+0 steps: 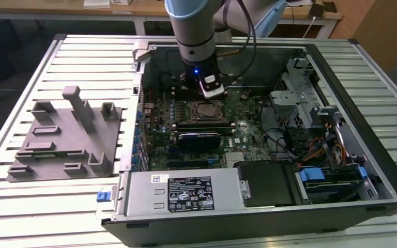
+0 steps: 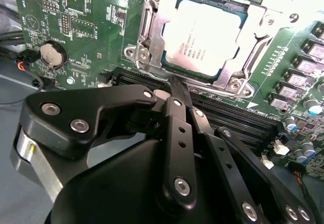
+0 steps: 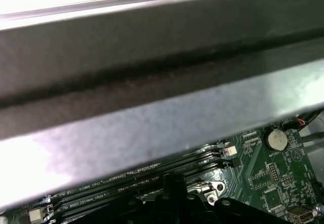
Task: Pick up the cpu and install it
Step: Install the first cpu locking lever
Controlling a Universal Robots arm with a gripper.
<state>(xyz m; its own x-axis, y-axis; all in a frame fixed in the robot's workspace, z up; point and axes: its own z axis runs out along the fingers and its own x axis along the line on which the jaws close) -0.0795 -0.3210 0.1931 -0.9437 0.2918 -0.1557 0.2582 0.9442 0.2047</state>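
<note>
The cpu, a flat square chip with a silvery-grey top, lies in the socket on the green motherboard, with the metal socket frame around it. In the exterior view the cpu sits mid-board inside the open computer case. My gripper hovers just beside the socket's edge, over the memory slots; its black fingers are shut together with nothing between them. In the exterior view the gripper hangs just above the far side of the socket.
A grey tray with upright pegs lies at the exterior view's left of the case. Inside the case are a black finned block, a power supply and a drive cage. The case wall stands close by the wrist.
</note>
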